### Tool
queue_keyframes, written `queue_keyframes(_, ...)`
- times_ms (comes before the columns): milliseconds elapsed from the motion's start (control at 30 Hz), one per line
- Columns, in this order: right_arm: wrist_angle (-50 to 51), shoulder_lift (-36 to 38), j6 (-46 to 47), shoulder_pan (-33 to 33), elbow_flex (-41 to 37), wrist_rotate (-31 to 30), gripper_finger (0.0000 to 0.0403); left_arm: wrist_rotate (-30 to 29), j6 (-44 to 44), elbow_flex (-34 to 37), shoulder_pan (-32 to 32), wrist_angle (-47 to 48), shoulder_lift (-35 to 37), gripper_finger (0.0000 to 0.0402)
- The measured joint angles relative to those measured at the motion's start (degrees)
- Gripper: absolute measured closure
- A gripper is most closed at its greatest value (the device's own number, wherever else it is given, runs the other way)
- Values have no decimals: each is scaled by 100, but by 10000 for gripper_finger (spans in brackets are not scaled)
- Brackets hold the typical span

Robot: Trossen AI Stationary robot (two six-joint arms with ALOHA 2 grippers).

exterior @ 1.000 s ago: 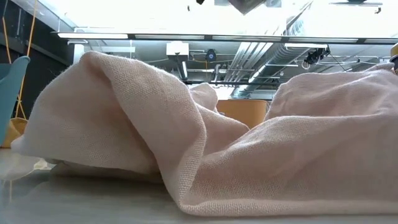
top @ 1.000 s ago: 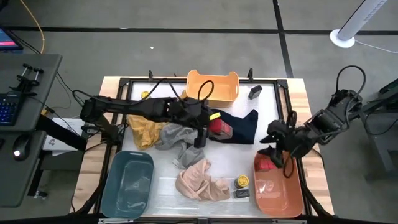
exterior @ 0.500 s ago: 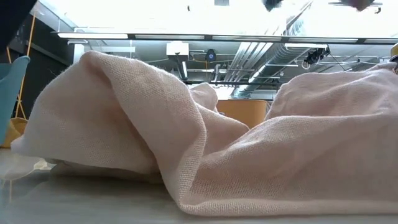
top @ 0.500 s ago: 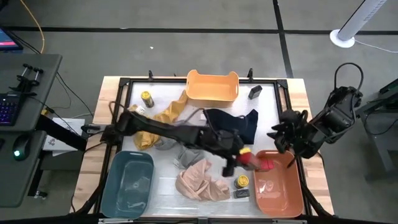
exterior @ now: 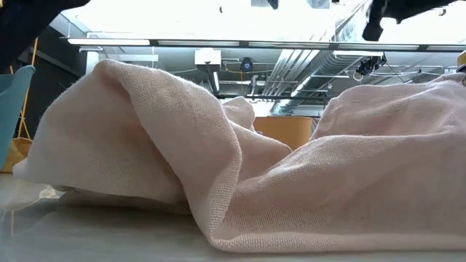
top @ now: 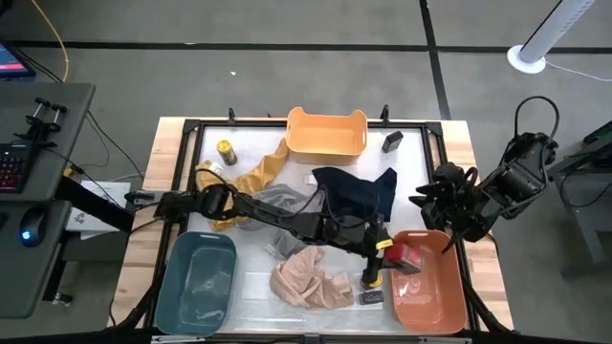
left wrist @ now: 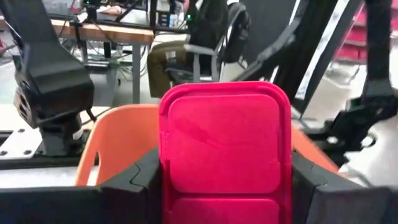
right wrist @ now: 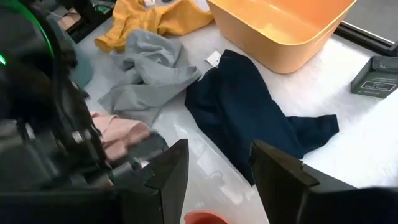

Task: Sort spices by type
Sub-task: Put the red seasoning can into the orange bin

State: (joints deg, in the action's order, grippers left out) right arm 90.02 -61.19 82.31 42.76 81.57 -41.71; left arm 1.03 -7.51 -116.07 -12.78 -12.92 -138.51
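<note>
One red tin (left wrist: 227, 146) is clamped in the left gripper (top: 386, 250) over the orange bin (top: 442, 296). Right gripper (right wrist: 214, 168) waits beside the bin, fingers apart, holding nothing.

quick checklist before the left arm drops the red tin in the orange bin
1. Red tin gripped: ok, the left gripper has its jaws closed on both sides of it.
2. Tin over the orange bin: cannot tell exactly; the high view puts it at the bin's far-left edge.
3. Bin has room: ok, one red tin inside, the rest of the floor bare.
4. Right gripper clear: ok, jaws open and empty, just beyond the bin's far end.
5. Cloths out of the way: ok, the pink cloth lies left of the bin.
</note>
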Motion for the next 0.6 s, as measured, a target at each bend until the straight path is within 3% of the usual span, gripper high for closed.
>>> queue_keyframes(400,-71,-2,510,0,-1,90,238,-387,412,0,7,503,-329,216)
queue_keyframes(500,-215,-2,517,0,-3,357,238,-452,555,0,11,810,-329,216)
queue_keyframes(600,-349,-23,533,-2,-3,1040,238,-454,609,2,23,1065,-235,216)
